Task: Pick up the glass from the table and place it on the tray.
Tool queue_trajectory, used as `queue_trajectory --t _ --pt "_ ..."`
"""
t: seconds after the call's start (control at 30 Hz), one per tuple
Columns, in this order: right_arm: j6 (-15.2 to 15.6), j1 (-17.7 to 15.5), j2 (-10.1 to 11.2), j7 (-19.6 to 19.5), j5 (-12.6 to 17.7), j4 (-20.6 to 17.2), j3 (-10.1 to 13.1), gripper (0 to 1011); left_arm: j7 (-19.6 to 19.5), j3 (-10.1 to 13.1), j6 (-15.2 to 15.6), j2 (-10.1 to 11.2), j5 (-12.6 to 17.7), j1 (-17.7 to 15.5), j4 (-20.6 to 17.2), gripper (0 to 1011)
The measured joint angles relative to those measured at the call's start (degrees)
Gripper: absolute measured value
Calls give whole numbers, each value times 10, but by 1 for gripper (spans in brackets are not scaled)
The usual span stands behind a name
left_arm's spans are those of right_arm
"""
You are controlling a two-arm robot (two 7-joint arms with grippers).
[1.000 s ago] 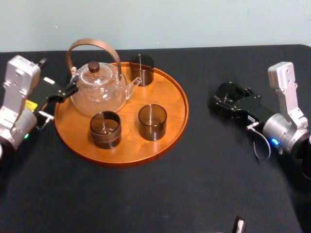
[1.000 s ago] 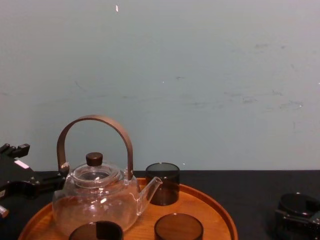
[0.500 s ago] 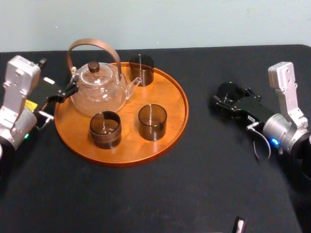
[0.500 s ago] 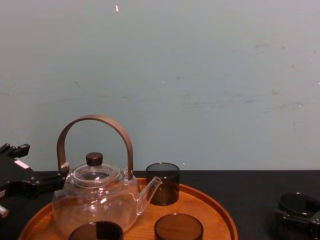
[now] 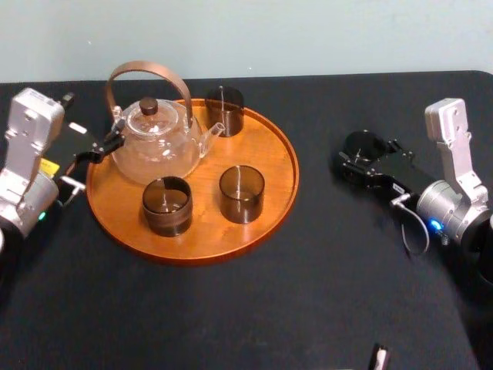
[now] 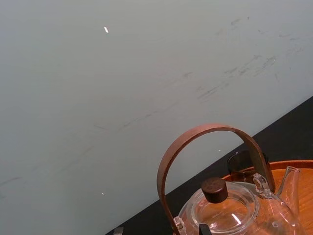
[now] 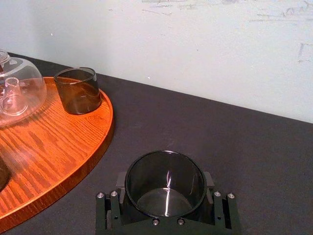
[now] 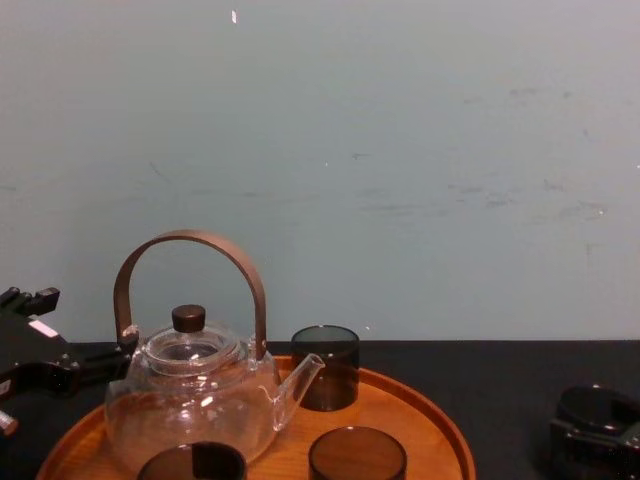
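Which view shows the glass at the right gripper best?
The right wrist view: the smoky dark cylindrical glass sits close up, rim and base plain, gripped between the right gripper's jaws. The head view shows it small, from above; the chest view shows only its upper part at lower right.

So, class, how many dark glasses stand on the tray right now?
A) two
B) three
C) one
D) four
B: the tray holds three glasses, one by the teapot spout and two in front; a fourth glass is off it, between the right gripper jaws. The left gripper sits by the tray's left edge.
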Motion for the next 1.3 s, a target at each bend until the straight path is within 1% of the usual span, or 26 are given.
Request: queue_trajectory --t 1.0,1.1,1.2,1.3 --pt "0 0 0 0 0 0 0 904 0 0 0 0 0 0 0 1001" --pt "1 2 1 13 8 0 0 904 0 0 0 0 0 0 0 1001" --pt "6 0 4 17 15 -9 0 904 0 0 0 0 0 0 0 1001" --pt "13 -4 8 19 21 -26 -2 904 0 0 0 0 0 0 0 1001"
